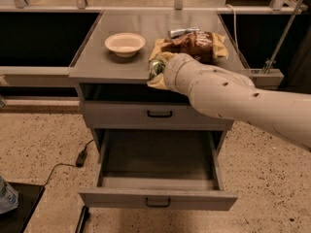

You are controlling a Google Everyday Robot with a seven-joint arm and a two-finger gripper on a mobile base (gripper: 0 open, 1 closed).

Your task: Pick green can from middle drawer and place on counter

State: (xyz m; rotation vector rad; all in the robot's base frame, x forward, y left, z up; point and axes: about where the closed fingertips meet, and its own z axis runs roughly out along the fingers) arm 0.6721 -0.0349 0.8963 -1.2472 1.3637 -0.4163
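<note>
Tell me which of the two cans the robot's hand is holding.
The green can, gripped in the hand at the front edge of the counter. The silver can lies on its side behind the snack bag, farther back, untouched.

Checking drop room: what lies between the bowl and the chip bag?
Bare counter, in the camera view; the end effector holding the green can is at that gap's front edge.

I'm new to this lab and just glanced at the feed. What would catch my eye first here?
The big cream robot arm reaches in from the right, its gripper closed on the green can at the front edge of the counter. Below, the open drawer juts out over the speckled floor, and on the counter behind sit a pale bowl and a brown snack bag.
</note>
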